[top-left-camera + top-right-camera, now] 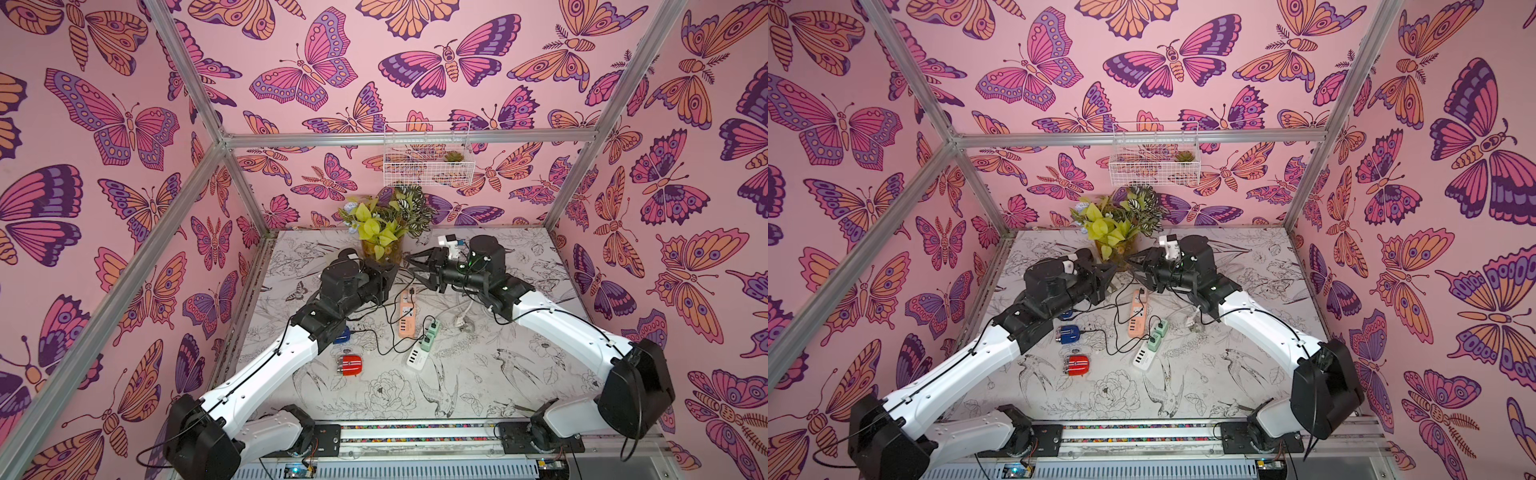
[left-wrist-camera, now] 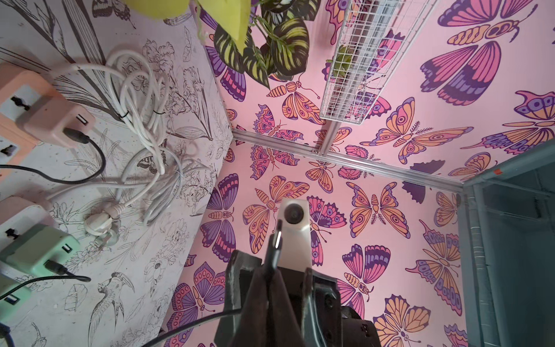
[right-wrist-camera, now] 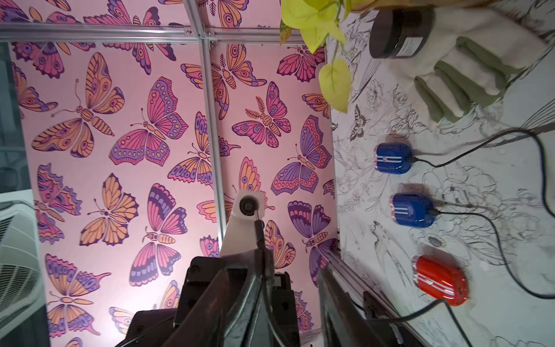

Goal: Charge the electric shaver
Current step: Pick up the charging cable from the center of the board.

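The red electric shaver (image 1: pixel 350 365) (image 1: pixel 1077 365) (image 3: pixel 440 279) lies on the table with no cable in it. Two blue shavers (image 3: pixel 393 157) (image 3: pixel 413 210) lie beyond it, each with a black cable plugged in. My left gripper (image 2: pixel 271 270) (image 1: pixel 1113 270) is raised above the table by the plant, shut on a black charging plug (image 2: pixel 277 243) whose metal tip sticks out past the fingers. Facing it tip to tip, my right gripper (image 3: pixel 273 270) (image 1: pixel 1131 264) is open, and the left fingertips with the plug sit at its gap.
An orange power strip (image 1: pixel 406 313), mint adapters (image 1: pixel 430 332) and a white strip (image 1: pixel 417 355) lie mid-table amid black cables. A white cord bundle (image 2: pixel 141 120), a potted plant (image 1: pixel 382 232), a glove (image 3: pixel 468 75) and a black jar (image 3: pixel 399 33) are nearby. A wire basket (image 1: pixel 428 158) hangs on the back wall.
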